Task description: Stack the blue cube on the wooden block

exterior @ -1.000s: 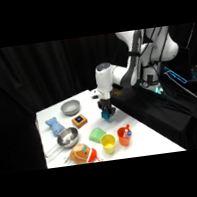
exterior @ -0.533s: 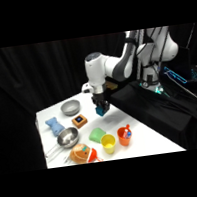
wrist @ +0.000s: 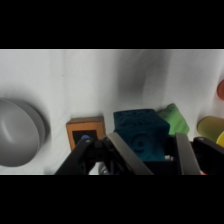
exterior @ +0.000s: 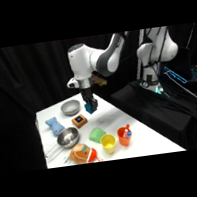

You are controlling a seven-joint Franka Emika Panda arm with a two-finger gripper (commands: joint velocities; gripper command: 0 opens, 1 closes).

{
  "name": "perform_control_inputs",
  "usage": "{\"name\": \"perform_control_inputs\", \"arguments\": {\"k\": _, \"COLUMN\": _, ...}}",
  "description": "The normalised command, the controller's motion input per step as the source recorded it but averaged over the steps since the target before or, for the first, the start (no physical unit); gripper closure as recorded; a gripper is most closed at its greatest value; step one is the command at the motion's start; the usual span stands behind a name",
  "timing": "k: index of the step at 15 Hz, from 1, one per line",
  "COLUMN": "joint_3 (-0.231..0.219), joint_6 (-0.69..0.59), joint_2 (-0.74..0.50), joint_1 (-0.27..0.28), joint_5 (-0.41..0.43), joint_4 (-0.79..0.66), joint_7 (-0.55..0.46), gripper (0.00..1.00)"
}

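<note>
The gripper (exterior: 90, 107) is hanging above the table (exterior: 140, 126), pinching the cube (exterior: 90, 108) between its two fingers (wrist: 122, 155); in the wrist view the cube (wrist: 141, 134) is sitting squarely between the pads, gripped on opposite side faces, which is leaving its underside free to be set down flat. The cube is being carried clear of the tabletop, up and slightly to the right of the block (exterior: 80, 121); I judge this height is there to let it pass over the block's edge rather than knock into it.

The block (wrist: 86, 131) is lying flat on the table with its dark blue mark facing up, just beside the cube in the wrist view and not yet under it; so the stacking is not yet done, and the transport step is what is in hand. The next move, as I read it, is calling for a short shift toward the block and then a lowering until the cube is resting on the mark.

Around the block are sitting a grey bowl (exterior: 70, 108), a metal pan (exterior: 67, 138), a plush toy (exterior: 53, 125) and a green shape (exterior: 96, 134); the crowding is leaving little room for a wide approach, so a misaligned descent could tip the cube off the block.
</note>
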Motion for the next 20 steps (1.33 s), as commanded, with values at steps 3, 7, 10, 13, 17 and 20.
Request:
{"name": "perform_control_inputs", "arguments": {"k": 3, "joint_3": 0.055, "joint_6": -0.2, "joint_2": 0.32, "joint_1": -0.154, "joint_5": 0.213, "joint_4": 0.51, "joint_7": -0.14, "gripper": 0.76}}
{"name": "perform_control_inputs", "arguments": {"k": 7, "joint_3": 0.038, "joint_6": -0.21, "joint_2": 0.31, "joint_1": -0.15, "joint_5": 0.173, "joint_4": 0.49, "joint_7": -0.13, "gripper": 0.76}}
{"name": "perform_control_inputs", "arguments": {"k": 10, "joint_3": 0.016, "joint_6": -0.24, "joint_2": 0.19, "joint_1": -0.146, "joint_5": 0.145, "joint_4": 0.4, "joint_7": -0.16, "gripper": 0.76}}
{"name": "perform_control_inputs", "arguments": {"k": 13, "joint_3": 0.02, "joint_6": -0.22, "joint_2": 0.16, "joint_1": -0.103, "joint_5": 0.14, "joint_4": 0.34, "joint_7": -0.16, "gripper": 0.76}}
{"name": "perform_control_inputs", "arguments": {"k": 17, "joint_3": 0.049, "joint_6": -0.13, "joint_2": 0.2, "joint_1": -0.071, "joint_5": 0.17, "joint_4": 0.28, "joint_7": -0.15, "gripper": 0.76}}
{"name": "perform_control_inputs", "arguments": {"k": 20, "joint_3": 0.06, "joint_6": -0.03, "joint_2": 0.21, "joint_1": -0.069, "joint_5": 0.169, "joint_4": 0.25, "joint_7": -0.12, "gripper": 0.76}}
